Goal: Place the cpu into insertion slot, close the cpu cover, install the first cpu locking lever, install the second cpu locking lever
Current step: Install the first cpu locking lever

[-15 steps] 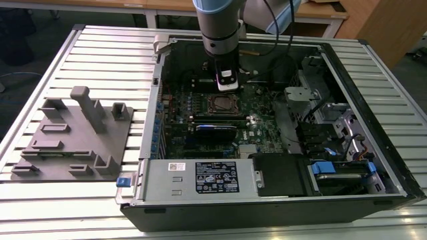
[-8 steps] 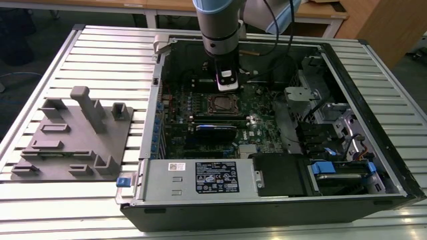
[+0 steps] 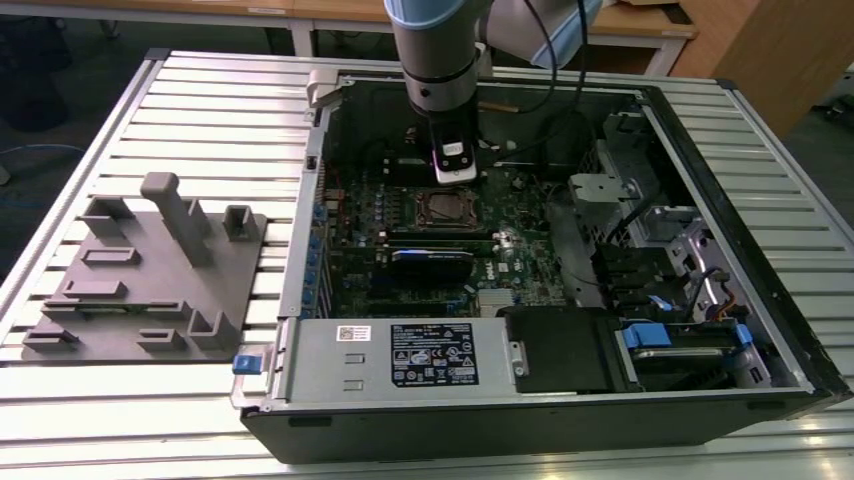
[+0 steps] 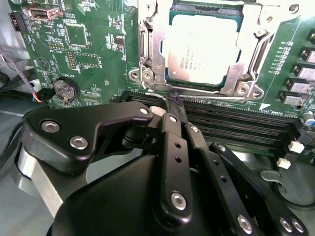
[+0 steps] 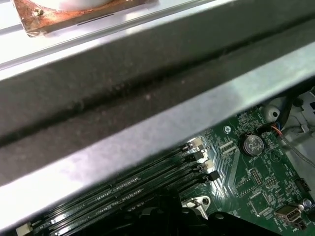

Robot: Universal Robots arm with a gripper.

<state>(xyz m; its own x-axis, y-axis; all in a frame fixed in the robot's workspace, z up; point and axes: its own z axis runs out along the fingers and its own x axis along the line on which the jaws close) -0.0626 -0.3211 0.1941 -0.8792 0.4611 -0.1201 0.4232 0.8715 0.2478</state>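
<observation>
I see the cpu (image 4: pixel 203 46) seated in the slot (image 4: pixel 172 22), the cover (image 4: pixel 250 49) lying flat around it. From my gripper (image 4: pixel 173 100) it lies at twelve o'clock in the second wrist view, just past the memory slots (image 4: pixel 236 125). The fingers are pinched together at a thin wire lever (image 4: pixel 157 94) on the socket's near edge, apparently gripping it

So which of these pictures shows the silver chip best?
The second wrist view: the chip sits close up in its socket, framed by the metal cover. The exterior view shows it small and distant beneath the gripper.
</observation>
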